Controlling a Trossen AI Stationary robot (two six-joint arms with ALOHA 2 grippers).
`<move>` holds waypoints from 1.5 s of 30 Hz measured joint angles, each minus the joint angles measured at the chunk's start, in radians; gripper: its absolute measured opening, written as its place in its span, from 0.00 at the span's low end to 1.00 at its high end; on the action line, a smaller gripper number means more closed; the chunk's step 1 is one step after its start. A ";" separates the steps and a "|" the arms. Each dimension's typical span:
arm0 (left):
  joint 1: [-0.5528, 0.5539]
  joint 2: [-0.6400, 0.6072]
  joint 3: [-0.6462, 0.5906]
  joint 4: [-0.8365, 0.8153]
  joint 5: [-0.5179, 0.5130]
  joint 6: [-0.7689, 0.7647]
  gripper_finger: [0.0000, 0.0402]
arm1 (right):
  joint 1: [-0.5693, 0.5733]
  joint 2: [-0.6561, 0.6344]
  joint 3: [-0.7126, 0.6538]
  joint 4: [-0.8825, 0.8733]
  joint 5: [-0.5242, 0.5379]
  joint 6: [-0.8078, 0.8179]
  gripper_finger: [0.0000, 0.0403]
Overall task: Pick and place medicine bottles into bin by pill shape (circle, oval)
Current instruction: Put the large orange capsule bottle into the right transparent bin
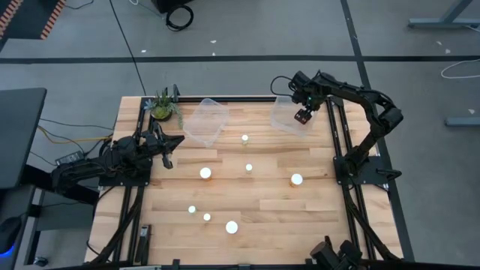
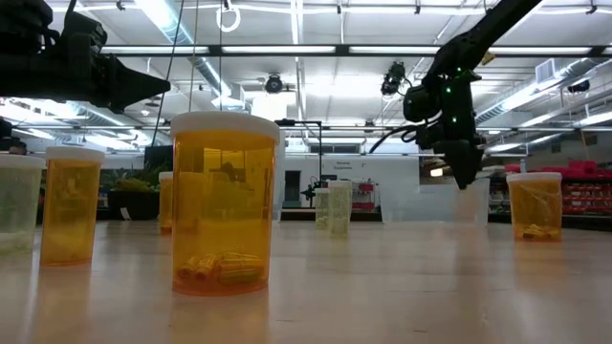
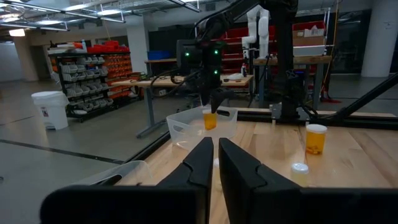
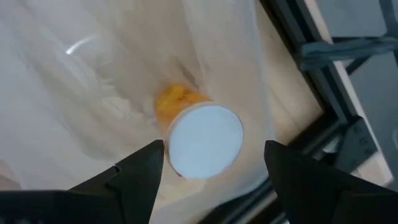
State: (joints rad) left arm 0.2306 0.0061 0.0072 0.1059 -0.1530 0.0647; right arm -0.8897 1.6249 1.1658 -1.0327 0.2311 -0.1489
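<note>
One bottle (image 4: 202, 138) sits in the right bin (image 1: 287, 117), just below the right gripper (image 4: 211, 165), whose fingers stand apart on either side of the white cap and touch nothing. By the look of it, that is the only bottle sorted. The left bin (image 1: 204, 121) appears empty.

Seven bottles (image 1: 205, 173) stand scattered on the surface (image 1: 315, 217), well apart from both bins, so most of the task is left.

The left gripper (image 3: 215, 163) hangs near the left edge beside the plant (image 1: 163, 107), fingers together, holding nothing.
</note>
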 joint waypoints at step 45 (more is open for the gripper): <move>0.000 0.000 0.000 0.000 0.000 0.000 0.07 | 0.581 -0.001 0.074 -0.087 -0.161 0.359 0.71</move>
State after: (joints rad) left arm 0.2306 0.0061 0.0071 0.1059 -0.1528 0.0645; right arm -0.3086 1.6238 1.2400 -1.1198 0.0704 0.2104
